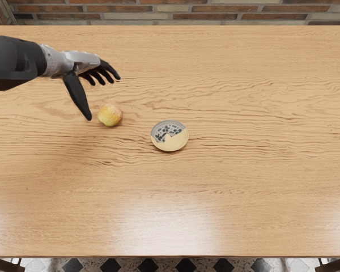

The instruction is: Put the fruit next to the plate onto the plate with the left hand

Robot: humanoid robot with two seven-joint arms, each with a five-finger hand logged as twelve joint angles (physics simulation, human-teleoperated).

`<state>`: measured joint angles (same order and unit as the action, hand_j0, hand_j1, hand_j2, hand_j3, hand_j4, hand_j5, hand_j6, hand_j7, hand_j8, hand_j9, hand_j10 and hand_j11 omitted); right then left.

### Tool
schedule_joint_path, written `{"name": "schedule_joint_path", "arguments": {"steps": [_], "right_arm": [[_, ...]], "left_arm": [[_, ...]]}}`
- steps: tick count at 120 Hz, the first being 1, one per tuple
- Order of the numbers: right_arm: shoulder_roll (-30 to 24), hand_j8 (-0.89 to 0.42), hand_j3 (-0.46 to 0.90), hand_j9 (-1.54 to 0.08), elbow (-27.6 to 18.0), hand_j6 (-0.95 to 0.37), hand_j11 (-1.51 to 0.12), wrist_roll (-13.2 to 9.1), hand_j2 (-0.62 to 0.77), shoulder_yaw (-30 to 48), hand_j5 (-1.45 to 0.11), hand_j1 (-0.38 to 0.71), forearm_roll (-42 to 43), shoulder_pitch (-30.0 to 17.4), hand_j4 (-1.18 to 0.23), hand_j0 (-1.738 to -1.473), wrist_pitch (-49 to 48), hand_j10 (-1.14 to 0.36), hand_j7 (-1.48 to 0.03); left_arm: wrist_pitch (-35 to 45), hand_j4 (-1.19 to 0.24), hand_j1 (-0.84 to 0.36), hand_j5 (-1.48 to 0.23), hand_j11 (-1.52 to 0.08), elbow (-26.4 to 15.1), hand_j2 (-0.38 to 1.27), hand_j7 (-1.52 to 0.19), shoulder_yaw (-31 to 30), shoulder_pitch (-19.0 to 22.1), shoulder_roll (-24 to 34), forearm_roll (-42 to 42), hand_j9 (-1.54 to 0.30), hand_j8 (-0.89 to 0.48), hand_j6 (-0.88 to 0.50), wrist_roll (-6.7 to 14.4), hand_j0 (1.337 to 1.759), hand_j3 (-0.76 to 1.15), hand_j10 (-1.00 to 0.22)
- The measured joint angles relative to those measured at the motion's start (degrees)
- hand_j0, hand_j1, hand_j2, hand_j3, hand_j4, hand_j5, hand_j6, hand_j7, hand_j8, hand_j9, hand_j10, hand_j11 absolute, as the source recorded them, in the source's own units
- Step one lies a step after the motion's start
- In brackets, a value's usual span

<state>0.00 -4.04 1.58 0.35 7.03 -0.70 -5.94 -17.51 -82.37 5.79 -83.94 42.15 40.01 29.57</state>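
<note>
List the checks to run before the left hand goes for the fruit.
1. Left hand open, holding nothing: ok.
2. Round yellow-red apple resting free on the wooden table: ok.
3. Hand centred over apple: not ok, it sits up-left of it in the picture.
4. Small round patterned plate carries no fruit: ok.
5. Hand's height above the table: cannot tell.
</note>
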Motion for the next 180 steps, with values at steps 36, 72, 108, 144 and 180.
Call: {"name": "schedule_joint_path", "arguments": {"steps": [36, 72, 108, 144, 180], "right_arm": [[0.00, -0.04, 0.00, -0.05, 0.00, -0.04, -0.05, 0.00, -0.01, 0.00, -0.05, -0.31, 0.00, 0.00, -0.04, -1.658, 0.00, -0.04, -0.05], [0.00, -0.04, 0.00, -0.05, 0.00, -0.04, -0.05, 0.00, -0.01, 0.00, -0.05, -0.31, 0.00, 0.00, -0.04, -1.658, 0.00, -0.04, -0.05], [0.00, -0.04, 0.00, -0.05, 0.00, -0.04, -0.05, 0.00, -0.01, 0.00, -0.05, -0.31, 0.00, 0.00, -0.04, -1.658, 0.01, -0.04, -0.05], [0.00, -0.04, 0.00, -0.05, 0.00, -0.04, -0.05, 0.00, -0.01, 0.00, -0.05, -0.31, 0.00, 0.00, -0.04, -1.658, 0.01, -0.04, -0.05], [0.00, -0.04, 0.00, -0.05, 0.00, -0.04, -0.05, 0.00, -0.01, 0.00, -0.05, -0.31, 0.00, 0.00, -0.04, -1.658, 0.01, -0.04, -0.05]], "left_arm": [[16.32, -0.25, 0.06, -0.32, -0.32, 3.99, 0.05, -0.32, -17.78, -5.36, -9.28, -4.41, -0.32, -0.25, -0.25, 1.22, 1.658, 0.00, -0.25], [20.17, -0.25, 0.06, -0.32, -0.32, 11.71, 0.05, -0.32, -20.88, -5.36, -14.95, -9.70, -0.32, -0.25, -0.25, 1.94, 1.658, 0.00, -0.25], [19.92, -0.25, 0.06, -0.32, -0.32, 17.31, 0.05, -0.32, -22.35, -5.05, -19.78, -11.96, -0.32, -0.25, -0.25, 1.91, 1.658, 0.00, -0.25], [24.24, -0.25, 0.06, -0.32, -0.32, 22.73, 0.05, -0.32, -24.58, -2.26, -23.77, -12.31, -0.32, -0.25, -0.25, 1.97, 1.658, 0.00, -0.25], [26.25, -0.25, 0.06, -0.32, -0.32, 32.42, 0.05, -0.32, -24.81, 2.28, -31.04, -11.63, -0.32, -0.25, -0.25, 1.98, 1.658, 0.00, -0.25]]}}
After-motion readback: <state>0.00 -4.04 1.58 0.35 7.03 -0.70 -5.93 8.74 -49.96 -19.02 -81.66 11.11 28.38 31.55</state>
